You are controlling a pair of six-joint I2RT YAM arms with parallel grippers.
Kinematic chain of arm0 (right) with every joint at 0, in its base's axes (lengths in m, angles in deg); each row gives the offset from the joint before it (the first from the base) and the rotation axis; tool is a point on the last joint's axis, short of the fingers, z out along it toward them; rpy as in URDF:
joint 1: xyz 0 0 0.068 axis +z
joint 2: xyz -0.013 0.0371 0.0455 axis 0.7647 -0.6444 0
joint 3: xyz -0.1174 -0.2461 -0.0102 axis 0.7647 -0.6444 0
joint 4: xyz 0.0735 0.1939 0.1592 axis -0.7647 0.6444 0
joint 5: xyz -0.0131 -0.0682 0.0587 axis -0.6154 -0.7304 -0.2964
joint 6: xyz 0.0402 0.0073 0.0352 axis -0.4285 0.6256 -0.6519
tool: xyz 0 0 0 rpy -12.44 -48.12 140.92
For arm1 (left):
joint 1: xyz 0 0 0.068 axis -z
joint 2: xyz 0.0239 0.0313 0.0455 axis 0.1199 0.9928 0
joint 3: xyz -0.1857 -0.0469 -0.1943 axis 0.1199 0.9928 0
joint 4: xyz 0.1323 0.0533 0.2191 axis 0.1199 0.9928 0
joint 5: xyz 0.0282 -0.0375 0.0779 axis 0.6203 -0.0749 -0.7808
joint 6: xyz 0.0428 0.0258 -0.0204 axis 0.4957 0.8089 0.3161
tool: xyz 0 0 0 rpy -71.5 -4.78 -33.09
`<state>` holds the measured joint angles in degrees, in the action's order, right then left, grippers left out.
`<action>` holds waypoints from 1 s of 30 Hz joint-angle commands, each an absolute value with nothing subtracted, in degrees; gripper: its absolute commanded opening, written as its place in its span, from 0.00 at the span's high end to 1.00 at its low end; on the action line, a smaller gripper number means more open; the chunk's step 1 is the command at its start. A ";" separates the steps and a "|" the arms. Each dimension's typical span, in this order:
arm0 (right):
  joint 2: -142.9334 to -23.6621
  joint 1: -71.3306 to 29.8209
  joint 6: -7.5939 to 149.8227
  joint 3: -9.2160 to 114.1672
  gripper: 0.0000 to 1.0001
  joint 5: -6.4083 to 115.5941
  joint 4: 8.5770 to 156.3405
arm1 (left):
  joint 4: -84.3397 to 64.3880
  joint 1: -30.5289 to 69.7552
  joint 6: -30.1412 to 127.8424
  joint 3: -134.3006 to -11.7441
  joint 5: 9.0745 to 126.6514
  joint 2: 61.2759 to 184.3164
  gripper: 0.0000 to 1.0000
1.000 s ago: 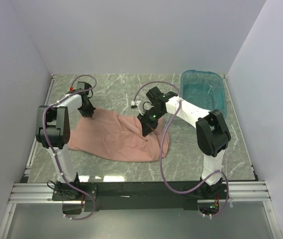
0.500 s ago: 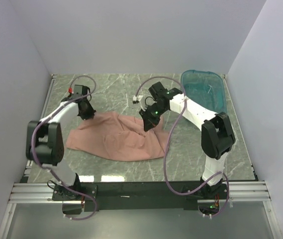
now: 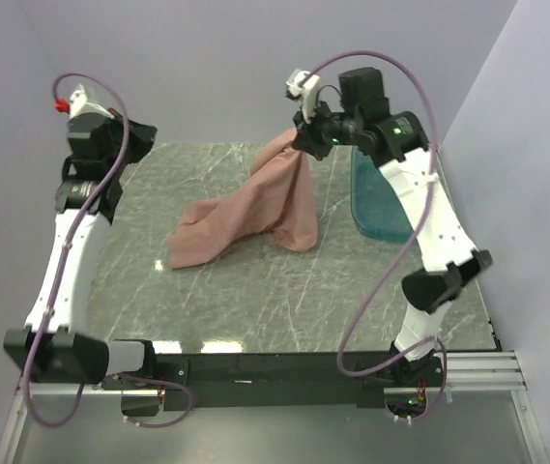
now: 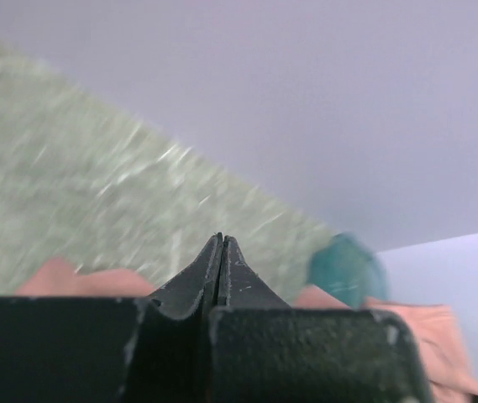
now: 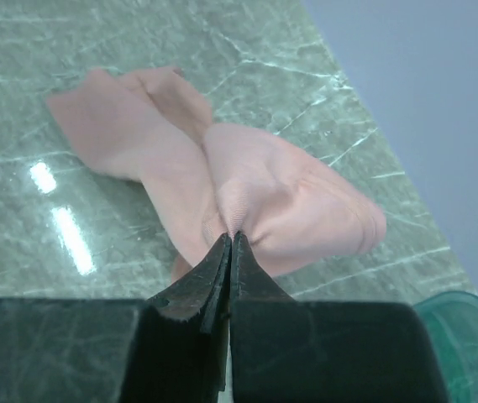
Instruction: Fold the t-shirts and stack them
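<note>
R gripper (image 3: pixel 303 140) pinching pink t-shirt (image 3: pixel 260 203) up high; long axis slants down-left, low end on worktop (image 3: pixel 255 290). L gripper (image 4: pixel 222 245) pressed together, empty

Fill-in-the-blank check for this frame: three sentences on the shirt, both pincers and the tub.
1. The t-shirt hangs pinched in the right pincer, whose jaws are ___.
2. The left pincer is shut and holds ___.
3. The translucent tub is coloured ___.
Missing words: shut; nothing; teal.
</note>
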<state>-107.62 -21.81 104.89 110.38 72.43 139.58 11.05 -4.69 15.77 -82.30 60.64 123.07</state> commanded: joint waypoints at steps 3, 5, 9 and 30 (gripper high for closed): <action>-90.78 -24.57 105.43 87.73 1.00 78.22 131.81 | 8.48 -4.86 17.10 -78.68 65.66 111.32 1.00; -83.73 -24.39 107.62 73.44 1.00 80.25 128.81 | 7.51 -4.86 16.32 -72.08 67.68 107.88 1.00; -77.46 -24.04 116.56 54.40 1.00 87.11 130.81 | 5.66 -4.86 14.47 -48.65 75.49 98.66 1.00; -73.14 -22.64 118.82 29.14 0.71 82.82 130.47 | 4.26 -4.86 12.79 -28.71 83.86 94.84 0.47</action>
